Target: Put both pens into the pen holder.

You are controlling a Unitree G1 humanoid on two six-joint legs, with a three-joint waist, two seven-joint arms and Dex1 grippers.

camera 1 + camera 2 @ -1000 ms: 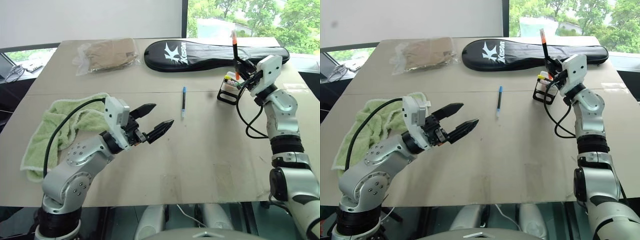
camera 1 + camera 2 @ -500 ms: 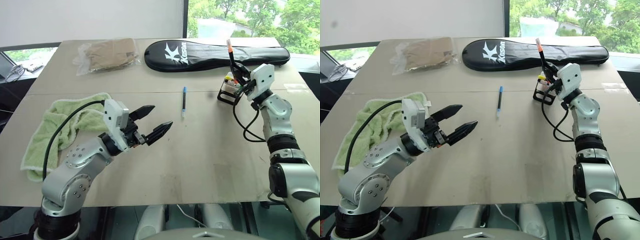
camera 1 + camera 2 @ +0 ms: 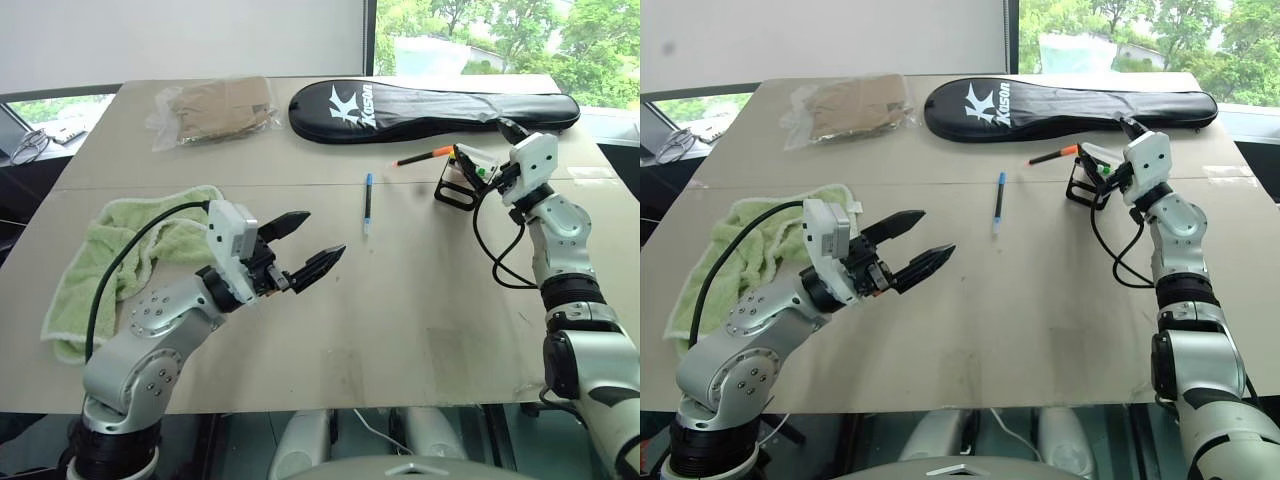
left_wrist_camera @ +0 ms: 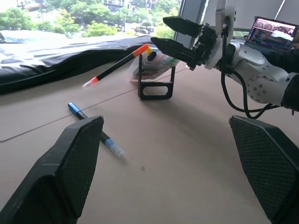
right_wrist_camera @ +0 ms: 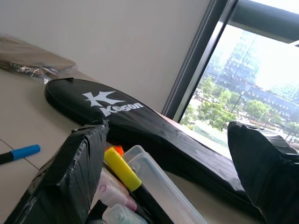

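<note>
Pen holder point(image 3: 458, 182): stands on the table point(image 3: 400, 300) at about two o'clock from the table's middle, near the right edge; a yellow marker top point(image 5: 120, 169) and pale tops show inside it.
Orange-ended pen point(image 3: 424, 155): one end rests at the holder's top, the barrel slants out toward nine o'clock — tilted, its far tip off the table; nothing grips it.
Blue-capped pen point(image 3: 367, 203): lies flat on the table at nine o'clock from the holder, well apart from it; cap toward twelve o'clock, pale tip toward six.
Right gripper point(image 4: 180, 37): just above the holder, at its three o'clock side; fingers spread wide, nothing between them.
Left gripper point(image 3: 306, 243): at seven o'clock from the blue-capped pen, raised off the table; its two black fingers spread apart and empty, aimed toward three o'clock.
Racket case point(image 3: 430, 104): long and black, white lettering; lies across the far edge at twelve o'clock from the holder.
Green towel point(image 3: 110, 255): rumpled at nine o'clock — beside the left arm.
Plastic bag point(image 3: 215, 108): brown contents; far left, at eleven o'clock.
</note>
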